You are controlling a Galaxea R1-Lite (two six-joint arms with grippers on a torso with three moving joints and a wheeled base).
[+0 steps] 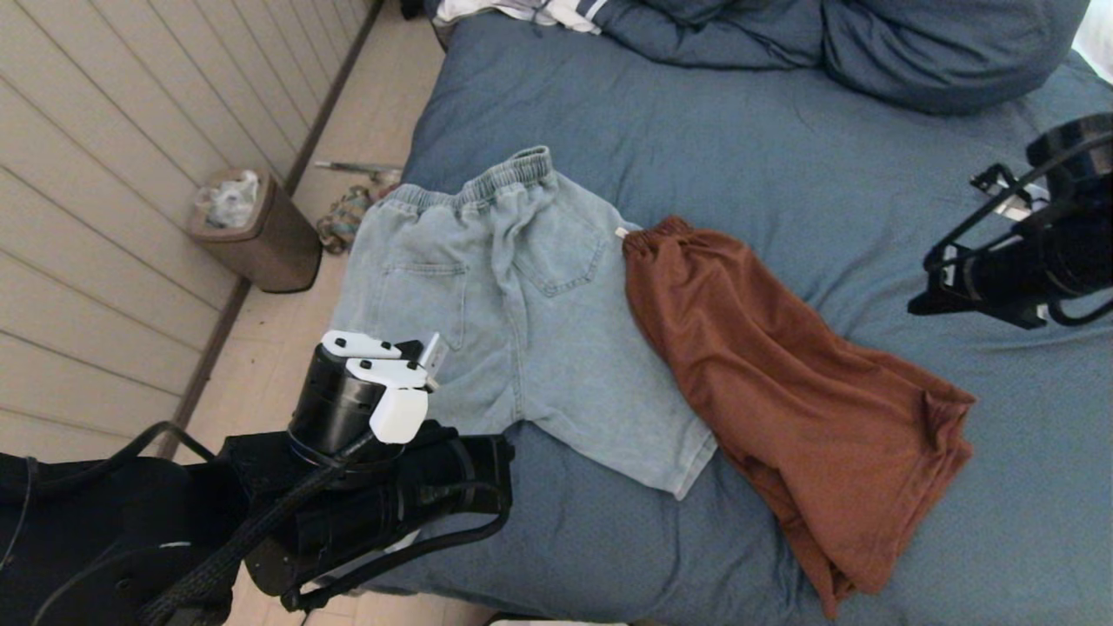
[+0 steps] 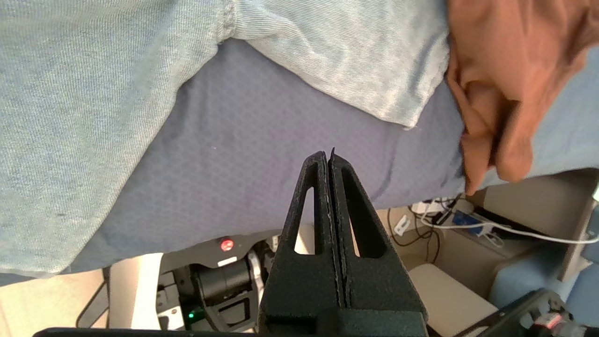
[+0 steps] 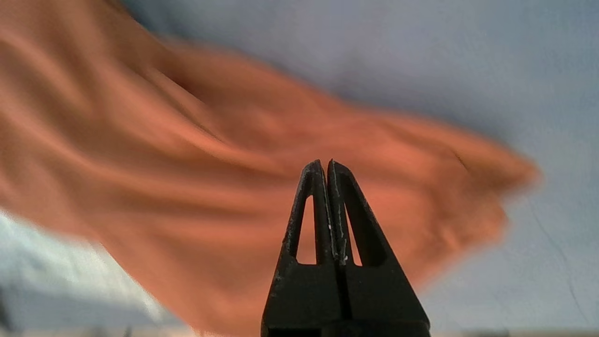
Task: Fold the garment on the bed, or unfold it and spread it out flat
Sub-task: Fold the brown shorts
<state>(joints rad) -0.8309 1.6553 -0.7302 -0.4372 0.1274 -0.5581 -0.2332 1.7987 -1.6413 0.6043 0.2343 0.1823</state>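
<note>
The left hand [image 2: 327,157] is closed on nothing, its two fingers pressed together above bare bed cover at the near left edge of the bed [image 1: 783,174], just beside the near hem of the denim shorts [image 1: 504,330]. The right hand [image 3: 326,164] is likewise closed and empty, held over the rust-brown shorts [image 1: 783,382]; in the head view its arm [image 1: 1026,261] hangs at the far right, well apart from both garments. The denim shorts lie flat on the left part of the bed, back pockets up, long axis running near to far with the elastic waistband at the far end and the leg openings toward the near edge. The rust-brown shorts lie touching their right side, the long axis slanting from a waistband at the far left to rumpled legs at the near right. On the floor to the left, against the panelled wall, a brown waste bin [image 1: 269,243] holds crumpled pale plastic [image 1: 230,198]. Blue pillows [image 1: 913,48] lie at the far end.
</note>
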